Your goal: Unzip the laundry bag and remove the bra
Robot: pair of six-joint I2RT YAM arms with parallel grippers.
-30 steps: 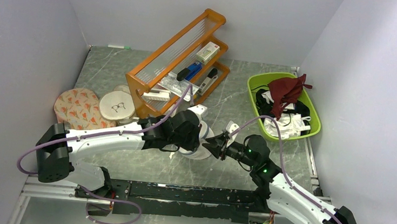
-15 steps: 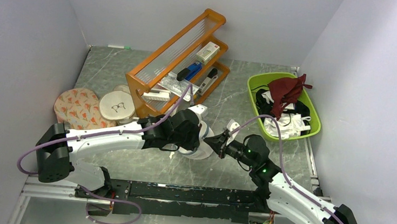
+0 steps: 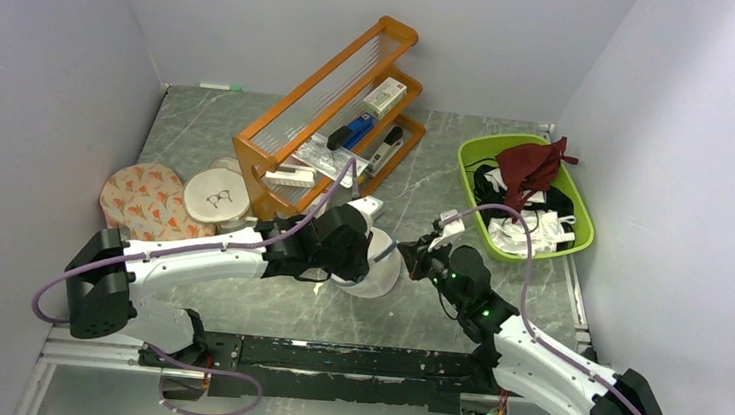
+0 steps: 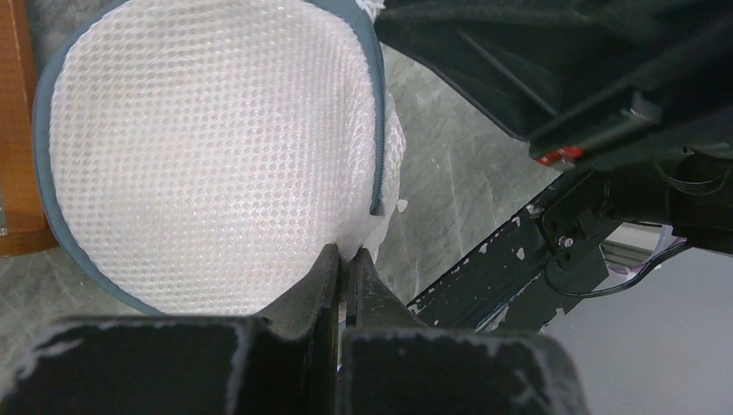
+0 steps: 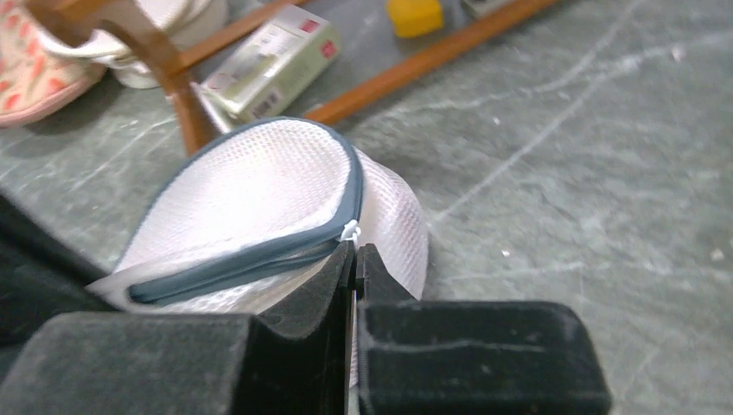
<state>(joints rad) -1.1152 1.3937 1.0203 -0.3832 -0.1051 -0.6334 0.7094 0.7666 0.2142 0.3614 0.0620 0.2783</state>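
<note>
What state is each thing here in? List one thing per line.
laundry bag: gripped from both sides, contents hidden.
left claw: shut on the laundry bag's mesh edge.
right claw: shut on the zipper pull.
green basket: filled with clothes, maroon cloth on top.

White arm links (image 3: 194, 256), black joints, purple cables (image 3: 36, 299), green LEDs (image 3: 482, 309), black fingers (image 5: 302, 298).
</note>
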